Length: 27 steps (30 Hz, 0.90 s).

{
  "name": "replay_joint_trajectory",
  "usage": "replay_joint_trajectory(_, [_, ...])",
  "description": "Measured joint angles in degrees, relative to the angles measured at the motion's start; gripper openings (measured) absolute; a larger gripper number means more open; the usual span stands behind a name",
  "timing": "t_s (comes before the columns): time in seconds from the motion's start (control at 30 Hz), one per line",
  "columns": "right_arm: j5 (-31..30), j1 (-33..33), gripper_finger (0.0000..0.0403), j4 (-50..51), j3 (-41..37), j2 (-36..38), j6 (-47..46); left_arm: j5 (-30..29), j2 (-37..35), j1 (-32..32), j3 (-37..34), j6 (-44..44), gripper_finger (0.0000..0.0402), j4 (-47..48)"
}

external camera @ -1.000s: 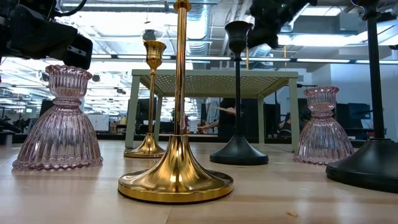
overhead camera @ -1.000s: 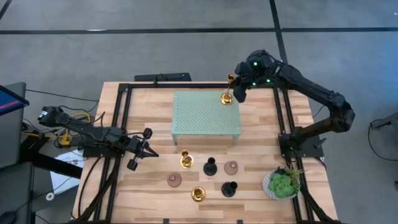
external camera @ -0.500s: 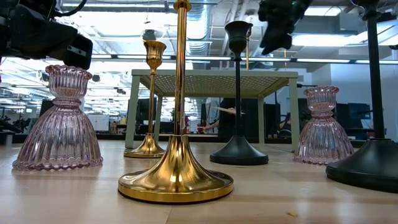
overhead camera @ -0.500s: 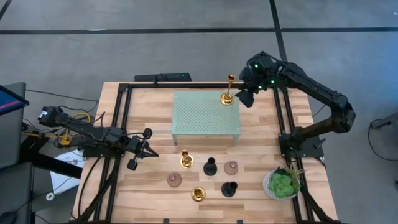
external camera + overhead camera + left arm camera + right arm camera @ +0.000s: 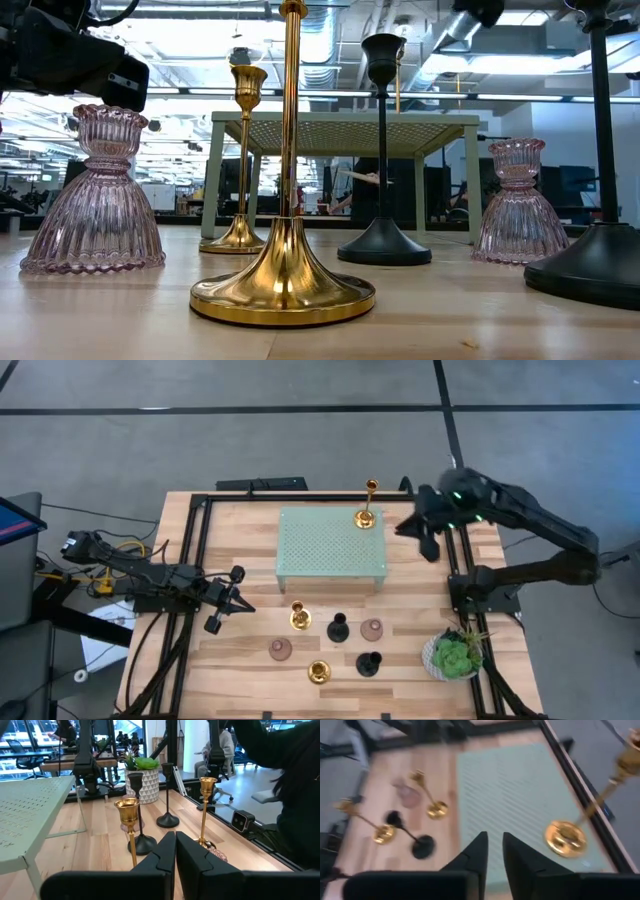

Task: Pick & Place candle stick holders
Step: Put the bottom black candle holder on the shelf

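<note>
Hovering beside the far right corner of the pale green perforated stand (image 5: 331, 547), my right gripper (image 5: 428, 541) is empty; its fingers (image 5: 479, 851) sit close together with only a slim gap between them, gripping nothing. Off their tips, one gold candle stick holder (image 5: 366, 512) stands upright on the stand's far right corner, apart from me.

My left gripper (image 5: 236, 600) waits at the table's left side, low over the wood, fingers (image 5: 167, 854) pressed together and empty.

The other candle stick holders are all on the wooden table (image 5: 236, 525), on the near side of the stand:
- gold holder (image 5: 300, 616), nearest the stand's front edge
- black holder (image 5: 338, 626), just right of it
- pink holder (image 5: 372, 628), right of the black one
- second pink holder (image 5: 280, 649), to the left, nearer the front edge
- third gold holder (image 5: 319, 671), closest to the front edge
- second black holder (image 5: 369, 663), just right of that gold one

All stand upright on their bases. A green plant in a white pot (image 5: 452, 655) sits at the near right corner, well apart from the holders.
</note>
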<state>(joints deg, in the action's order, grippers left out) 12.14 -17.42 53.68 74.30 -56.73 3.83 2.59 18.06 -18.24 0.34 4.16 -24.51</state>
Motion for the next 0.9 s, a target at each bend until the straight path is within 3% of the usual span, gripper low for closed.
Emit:
replay_joint_trajectory(0.2, [-3.57,9.51,0.0008,-9.74,-13.31,11.78,-8.91,0.00,0.00,-0.01,0.00,0.01,0.0012,0.00])
replay_joint_trajectory(0.4, [-6.19,18.07,0.0003,-14.01,-23.53,17.24,-14.75,0.00,0.00,0.00,0.00,0.02,0.0012,0.00])
replay_joint_trajectory(0.63, [-5.94,28.00,0.0002,-21.85,-29.44,17.31,-11.07,0.00,0.00,0.00,0.00,0.00,0.0012,0.00])
replay_joint_trajectory(0.8, [-1.09,32.63,0.0001,-20.56,-30.87,14.83,-7.95,0.00,-0.02,0.00,0.00,0.00,0.0012,0.00])
replay_joint_trajectory(0.9, [-1.50,34.19,0.0001,-21.38,-30.89,12.23,-7.82,0.00,-0.02,-0.01,0.00,0.00,0.0012,-0.01])
